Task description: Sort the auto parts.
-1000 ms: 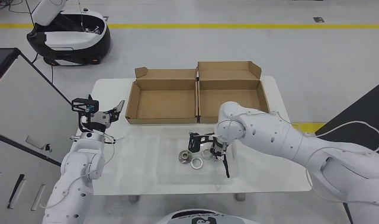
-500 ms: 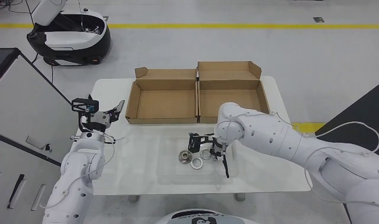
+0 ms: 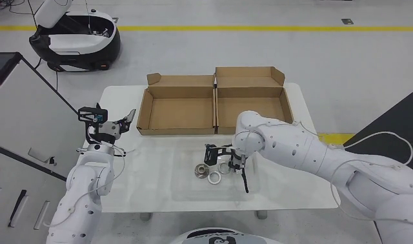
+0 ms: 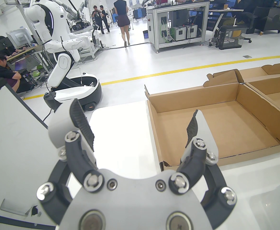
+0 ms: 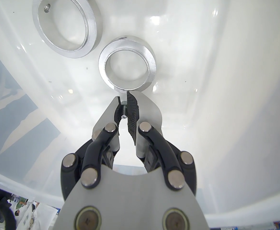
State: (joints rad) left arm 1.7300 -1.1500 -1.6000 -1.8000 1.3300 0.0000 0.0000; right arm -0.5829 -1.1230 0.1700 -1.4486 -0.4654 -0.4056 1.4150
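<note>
Overall, little movement is recorded over the last second.

- Change: the right arm has drifted slightly toward 9 o'clock in the top view. The round parts on the white table (image 3: 161,173) lie where they lay, and the left arm has not stirred.
- Right gripper (image 5: 123,101): clenched on a small screw (image 5: 123,112), pinched between the pads just beside the rim of the smaller metal ring (image 5: 151,64).
- Left gripper (image 4: 135,107): released, jaws wide apart with nothing between them, hanging at 9 o'clock of the left cardboard box (image 3: 175,115).
- Meaning, as a judgement: the screw is secured but not yet carried off. The next step is a lift and a move toward 12 o'clock, where the boxes stand. The pinch sits close to the ring, so a careless lift could nudge it.
- Count of parts:
  - one screw, in the right gripper;
  - two plain metal rings, the smaller one and a larger ring (image 5: 92,26) near it;
  - one further round metal part (image 3: 201,172) at 9 o'clock of the rings, its type not clear.
- Count of containers: two open cardboard boxes side by side, the left one and the right cardboard box (image 3: 251,111), and the clear tray that holds the parts.
- Progress, as a judgement: all four counted parts are on or over the table, so sorting has barely begun.
</note>
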